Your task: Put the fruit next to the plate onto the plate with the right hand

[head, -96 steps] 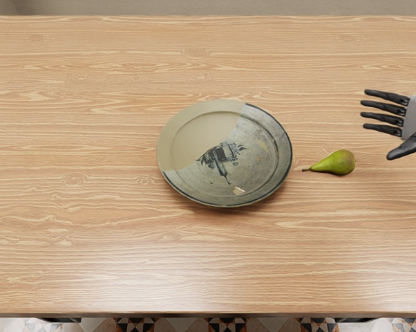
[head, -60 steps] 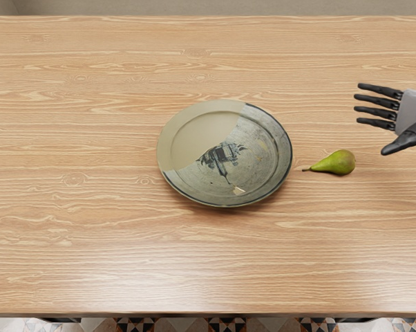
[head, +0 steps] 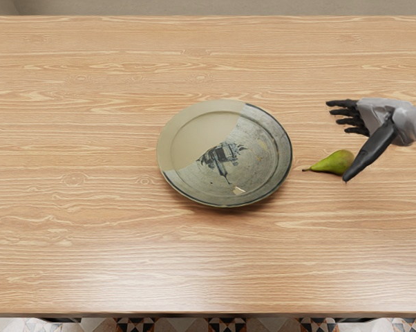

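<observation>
A green pear [head: 334, 162] lies on its side on the wooden table, just right of the round glazed plate [head: 187, 138], its stem pointing toward the plate. My right hand [head: 350, 135] comes in from the right edge and hovers just above and right of the pear. Its fingers [head: 341, 112] are spread above the pear and the thumb reaches down beside the pear's right end. The hand is open and holds nothing. The plate has nothing on it. The left arm does not show.
The wooden table [head: 90, 242] fills the view, with its front edge near the bottom and patterned floor below it.
My right hand has moved left and down toward the pear, and the thumb has swung down next to the fruit. Pear and plate have not moved.
</observation>
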